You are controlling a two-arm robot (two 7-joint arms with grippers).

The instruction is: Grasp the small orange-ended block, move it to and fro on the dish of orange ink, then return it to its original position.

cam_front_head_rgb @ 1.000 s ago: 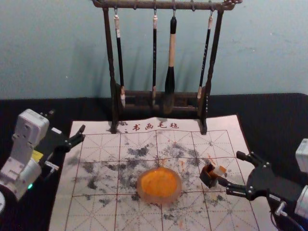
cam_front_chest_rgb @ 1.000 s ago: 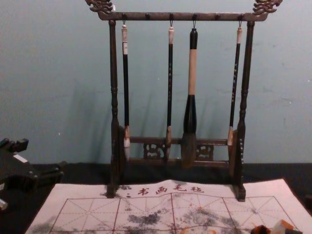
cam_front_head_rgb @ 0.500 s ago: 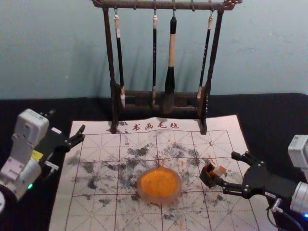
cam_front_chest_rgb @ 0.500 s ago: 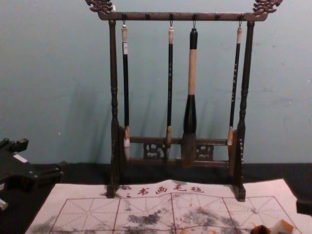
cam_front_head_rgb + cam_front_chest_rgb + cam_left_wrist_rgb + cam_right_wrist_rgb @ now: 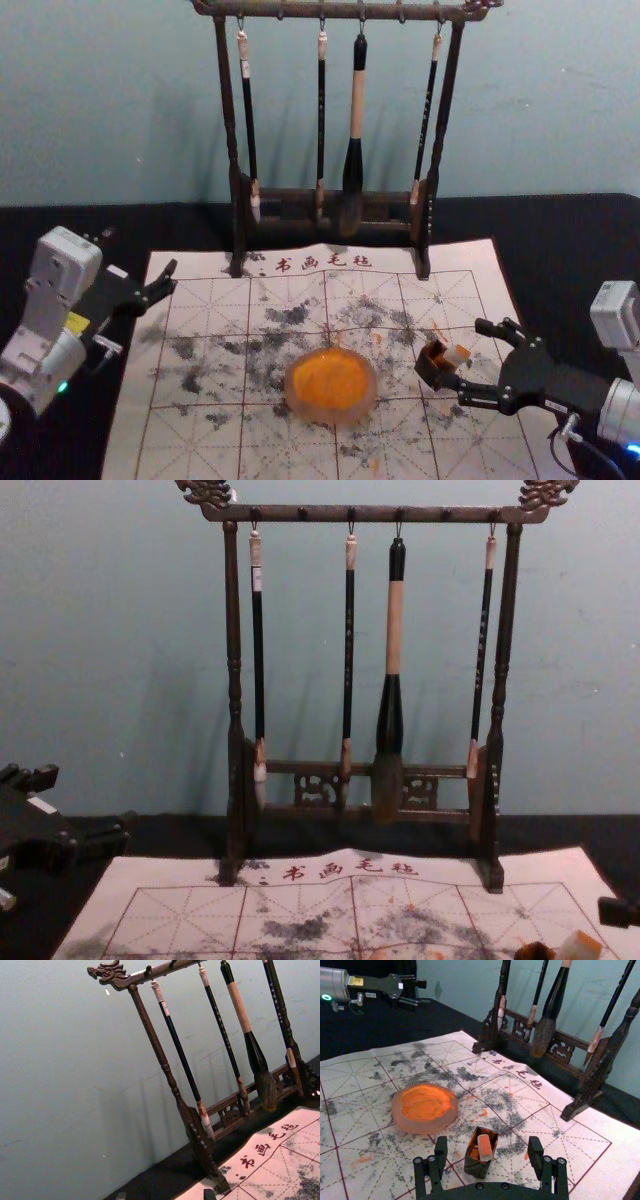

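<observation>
While the orange ink (image 5: 331,378) is glistening in its round dish (image 5: 331,413) at the middle of the mat (image 5: 200,440), the right gripper (image 5: 465,352) is coming in from the right, low beside the small dark box (image 5: 432,372). And there's the small orange-ended block (image 5: 457,354), sitting in that box, right of the dish, its pale body tilting and its upper end poking out past the rim! In the right wrist view, the jaws are standing wide apart, one on each side of the box, and the orange end is facing up between them. The block is resting in its box, the gripper's two fingers (image 5: 536,1147) flanking it with a gap on either side.

Over on the other side, the left gripper (image 5: 140,252) is hanging by the mat's far left corner, its jaws spreading open too, well apart from dish and block. At the back, the dark wooden rack (image 5: 228,120) is standing with its feet on the mat's far edge, and four brushes (image 5: 356,110) are dangling from its top bar. Dark smudges are covering much of the mat's grid, with orange specks showing between the dish and the box.
</observation>
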